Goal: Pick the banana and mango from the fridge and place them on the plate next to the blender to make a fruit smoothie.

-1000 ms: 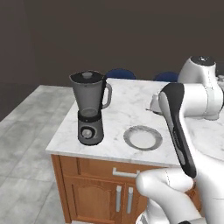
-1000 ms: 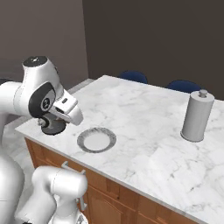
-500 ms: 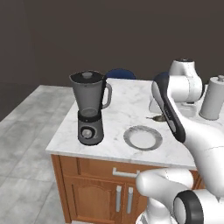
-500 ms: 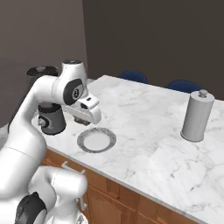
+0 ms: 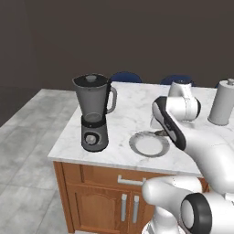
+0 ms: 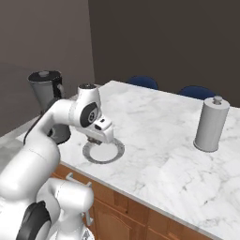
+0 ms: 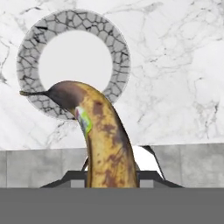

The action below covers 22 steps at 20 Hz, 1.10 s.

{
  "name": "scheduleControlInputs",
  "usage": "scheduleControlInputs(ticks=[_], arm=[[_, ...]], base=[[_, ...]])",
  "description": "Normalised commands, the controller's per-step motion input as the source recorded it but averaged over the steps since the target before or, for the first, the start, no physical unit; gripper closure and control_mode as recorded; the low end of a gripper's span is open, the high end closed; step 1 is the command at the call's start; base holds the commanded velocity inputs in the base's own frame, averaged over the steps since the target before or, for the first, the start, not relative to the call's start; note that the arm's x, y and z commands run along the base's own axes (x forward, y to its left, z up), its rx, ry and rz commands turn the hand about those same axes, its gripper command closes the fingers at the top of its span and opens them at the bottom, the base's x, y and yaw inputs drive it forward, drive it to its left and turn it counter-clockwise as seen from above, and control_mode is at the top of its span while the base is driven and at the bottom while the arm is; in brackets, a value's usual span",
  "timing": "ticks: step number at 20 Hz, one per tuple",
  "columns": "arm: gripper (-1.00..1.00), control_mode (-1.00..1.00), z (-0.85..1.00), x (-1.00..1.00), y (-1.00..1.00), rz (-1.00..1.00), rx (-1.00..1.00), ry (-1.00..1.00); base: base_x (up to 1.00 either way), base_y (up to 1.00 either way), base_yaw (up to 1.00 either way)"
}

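A white marble counter (image 6: pixel 159 140) on brown wooden cabinets (image 5: pixel 96 192) fills the scene, with dark walls behind. Above its near edge the gripper (image 6: pixel 97 138) is clenched on the banana (image 7: pixel 103 140), which runs lengthwise out from between the fingers; its dark stem end points ahead and curls over the rim of the plate (image 7: pixel 118 57). In the hand view the plate lies just beyond the gripper's tip, flat on the marble; in the right base view it sits directly under the hand. The blender (image 5: pixel 93 119) stands near the plate on the far side from the arm. The white paper-towel roll (image 6: pixel 211 124) stands well apart on the other side. Two blue chair backs (image 6: pixel 144 81) show past the far edge.
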Motion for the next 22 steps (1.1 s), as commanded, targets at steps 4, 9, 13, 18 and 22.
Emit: scheduleControlInputs(ticks=[4,9,13,18,22], arm=[[1.0,-1.0,-0.49,0.39,0.0,0.0,0.0,-0.03],[1.0,-1.0,-0.38,0.29,0.0,0.0,0.0,-0.07],[1.0,-1.0,-0.34,0.27,-0.02,0.0,0.0,-0.08],[1.0,-1.0,-0.31,0.25,-0.01,0.0,0.0,-0.08],[1.0,-1.0,-0.33,0.28,0.0,0.0,0.0,-0.08]], base=[[0.0,0.0,0.0],[0.0,0.0,0.0],[0.0,0.0,0.0],[0.0,0.0,0.0],[0.0,0.0,0.0]])
